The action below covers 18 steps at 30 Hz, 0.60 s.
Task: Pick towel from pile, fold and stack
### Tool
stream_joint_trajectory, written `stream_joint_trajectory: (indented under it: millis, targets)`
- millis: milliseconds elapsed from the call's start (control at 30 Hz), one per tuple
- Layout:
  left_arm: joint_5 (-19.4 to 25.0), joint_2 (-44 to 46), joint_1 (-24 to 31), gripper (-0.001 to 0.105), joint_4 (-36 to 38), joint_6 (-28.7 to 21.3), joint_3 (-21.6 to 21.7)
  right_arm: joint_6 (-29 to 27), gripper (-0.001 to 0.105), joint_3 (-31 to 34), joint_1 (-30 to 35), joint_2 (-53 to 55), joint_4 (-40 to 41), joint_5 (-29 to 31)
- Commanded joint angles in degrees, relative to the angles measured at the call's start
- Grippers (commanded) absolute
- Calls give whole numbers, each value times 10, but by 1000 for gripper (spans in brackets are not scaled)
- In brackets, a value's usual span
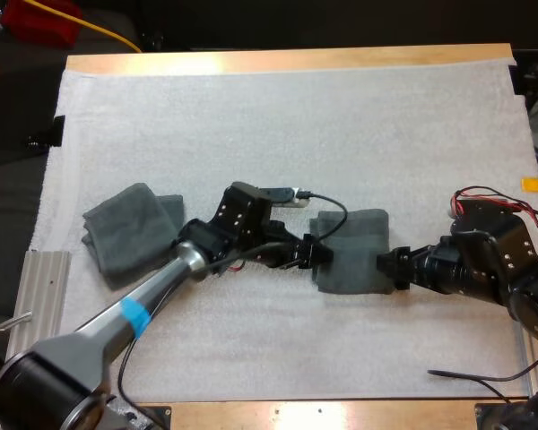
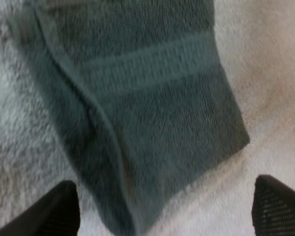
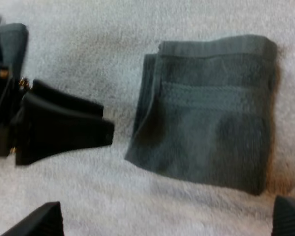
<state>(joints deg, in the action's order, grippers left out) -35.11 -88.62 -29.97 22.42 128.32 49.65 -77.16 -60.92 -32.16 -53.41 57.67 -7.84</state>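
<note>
Folded towel [image 1: 350, 251] lies flat on the white mat [image 1: 278, 116], directly between left fingers [image 1: 318, 255] and right fingers [image 1: 387, 266], one set at each opposite edge. Both sets spread wide, holding nothing. Another folded towel [image 1: 130, 228] sits well behind the left fingers, beside that arm. Likely handling: light, soft, limp terry, grippy not slippery, and the layers could slide apart. Best hold is probably a pinch through all layers at the folded edge or corners. Woven band across the cloth; no brand, label or readable writing.
</note>
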Motion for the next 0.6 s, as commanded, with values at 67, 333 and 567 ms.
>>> stream_joint_trajectory:
  millis: [67, 333, 567]
  targets:
    - [10, -30, -1, 70, 0, 9, 26, -6, 81, -2, -1, 4, 18, 1]
    - [10, -84, -1, 70, 2, 17, 42, -6, 81, -2, -1, 4, 18, 1]
    - [-13, -118, -5, 70, -4, 28, 42, -6, 81, -2, -1, 4, 18, 1]
